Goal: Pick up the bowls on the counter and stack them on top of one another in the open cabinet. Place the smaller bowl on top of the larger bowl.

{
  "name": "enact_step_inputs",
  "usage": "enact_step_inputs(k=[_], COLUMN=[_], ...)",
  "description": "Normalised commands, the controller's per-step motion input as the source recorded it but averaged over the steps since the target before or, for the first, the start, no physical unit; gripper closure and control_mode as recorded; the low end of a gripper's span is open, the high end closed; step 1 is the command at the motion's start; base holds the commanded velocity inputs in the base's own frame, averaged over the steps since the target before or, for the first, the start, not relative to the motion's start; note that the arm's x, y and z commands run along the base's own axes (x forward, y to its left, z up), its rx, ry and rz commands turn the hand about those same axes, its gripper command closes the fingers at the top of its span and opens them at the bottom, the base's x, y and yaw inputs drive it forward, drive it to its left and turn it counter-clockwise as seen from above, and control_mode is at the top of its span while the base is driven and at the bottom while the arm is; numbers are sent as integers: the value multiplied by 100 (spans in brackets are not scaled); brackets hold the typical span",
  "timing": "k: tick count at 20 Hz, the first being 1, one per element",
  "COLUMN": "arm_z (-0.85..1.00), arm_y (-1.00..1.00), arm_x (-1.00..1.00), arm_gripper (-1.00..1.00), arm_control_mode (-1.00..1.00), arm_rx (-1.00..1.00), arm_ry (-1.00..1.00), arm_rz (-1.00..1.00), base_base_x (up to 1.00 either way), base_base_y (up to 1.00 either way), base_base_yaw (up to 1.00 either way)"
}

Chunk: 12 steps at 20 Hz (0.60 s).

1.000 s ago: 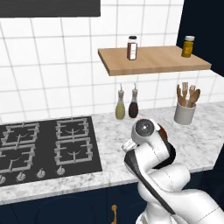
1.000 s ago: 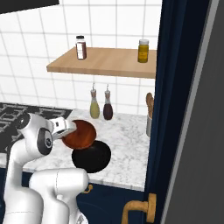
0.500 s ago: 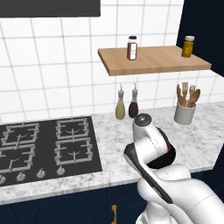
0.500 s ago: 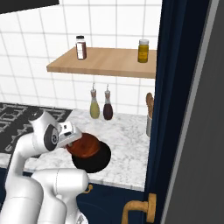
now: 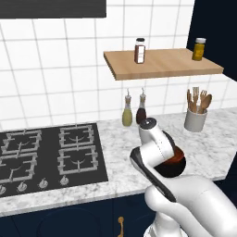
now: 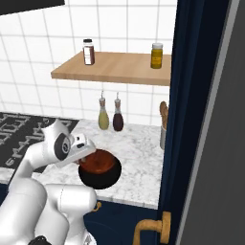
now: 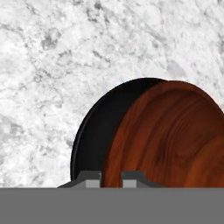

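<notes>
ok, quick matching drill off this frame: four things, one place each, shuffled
Things:
1. brown bowl
2. black bowl
3. cup
4. yellow jar

Places:
A. on the wooden shelf
B. on the counter, by the right end under the shelf
C. on the counter, under the other bowl
D. over the black one, at the pincer

Pairs: 1-D, 2-C, 3-B, 4-A
</notes>
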Motion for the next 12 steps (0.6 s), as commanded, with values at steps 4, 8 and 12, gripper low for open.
enact_step_inputs(k=[4,8,12], arm_z=[-76,-82,-69], arm_y=[-25,-18,-17], arm_x=[0,0,-19], arm_gripper=[100,100,100], arm_control_mode=[-100,-100,-100], arm_rx=[-4,-1,0], arm_ry=[-11,-16,-20], arm_rz=[0,0,0], base_base_x=[0,0,0], base_base_y=[0,0,0], base_base_yaw=[0,0,0])
